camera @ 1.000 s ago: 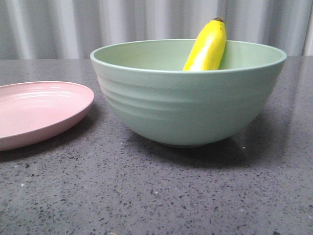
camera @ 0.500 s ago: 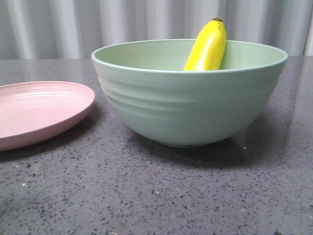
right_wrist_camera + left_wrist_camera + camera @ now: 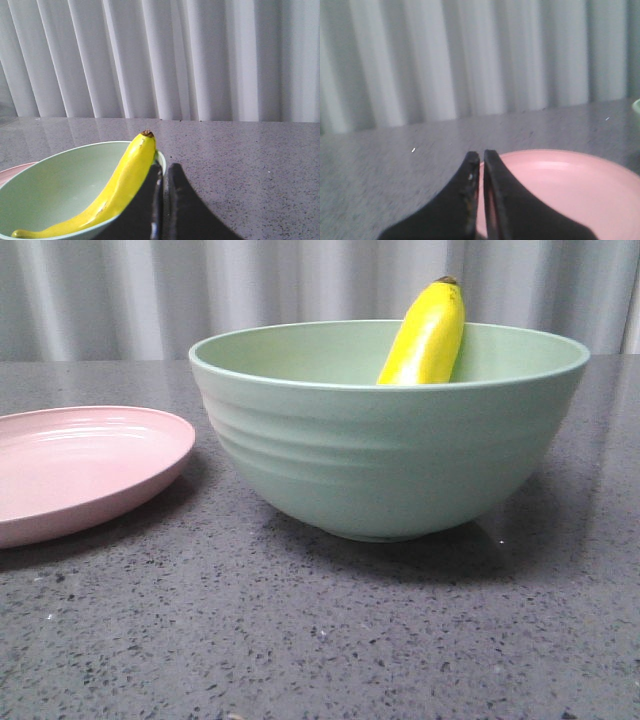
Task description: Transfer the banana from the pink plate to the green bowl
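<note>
The banana (image 3: 423,335) already leans inside the green bowl (image 3: 388,455) at centre frame, the pink plate (image 3: 85,468) lies bare at left, and each claw (left (image 3: 481,156), right (image 3: 163,170)) is closed on nothing, so seemingly only retreat remains.

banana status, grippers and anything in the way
Left gripper shut, empty, over plate. Right gripper shut, empty, beside bowl. Banana in bowl, leaning on rim. Nothing in the way.

The speckled grey table (image 3: 320,640) carries the pink plate (image 3: 80,470) beside the green bowl (image 3: 390,460)
</note>
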Controlling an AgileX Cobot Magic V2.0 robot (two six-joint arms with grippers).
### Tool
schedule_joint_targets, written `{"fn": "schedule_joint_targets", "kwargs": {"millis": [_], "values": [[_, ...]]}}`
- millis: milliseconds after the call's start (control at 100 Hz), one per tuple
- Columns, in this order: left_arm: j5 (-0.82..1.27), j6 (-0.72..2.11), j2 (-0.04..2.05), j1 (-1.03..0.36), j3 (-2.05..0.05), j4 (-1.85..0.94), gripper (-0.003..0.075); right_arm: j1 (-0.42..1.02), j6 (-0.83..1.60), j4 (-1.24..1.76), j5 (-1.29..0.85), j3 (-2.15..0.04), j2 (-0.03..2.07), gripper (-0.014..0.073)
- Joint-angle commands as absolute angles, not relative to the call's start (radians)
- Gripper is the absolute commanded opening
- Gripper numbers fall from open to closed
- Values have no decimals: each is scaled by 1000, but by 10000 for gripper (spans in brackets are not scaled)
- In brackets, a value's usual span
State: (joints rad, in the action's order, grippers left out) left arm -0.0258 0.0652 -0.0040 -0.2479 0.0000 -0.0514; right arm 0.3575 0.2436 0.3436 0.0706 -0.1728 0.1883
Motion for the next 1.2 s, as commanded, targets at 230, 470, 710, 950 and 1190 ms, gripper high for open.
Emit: {"fn": "schedule_joint_targets", "kwargs": {"millis": [230, 470, 710, 950, 1190], "values": [[256, 57, -34, -105, 11, -52, -20, 353, 256, 338, 143, -201, 196, -70], [252, 57, -34, -107, 11, -52, -20, 353, 256, 338, 143, -201, 196, -70], [252, 57, -34, -107, 11, -52, -20, 353, 256, 338, 143, -201, 196, -70], [252, 57, -34, -107, 11, -52, -20, 353, 256, 338, 143, -201, 196, -70], [252, 57, -34, -107, 11, -52, -20, 304, 258, 317, 146, -197, 196, -70]]}}
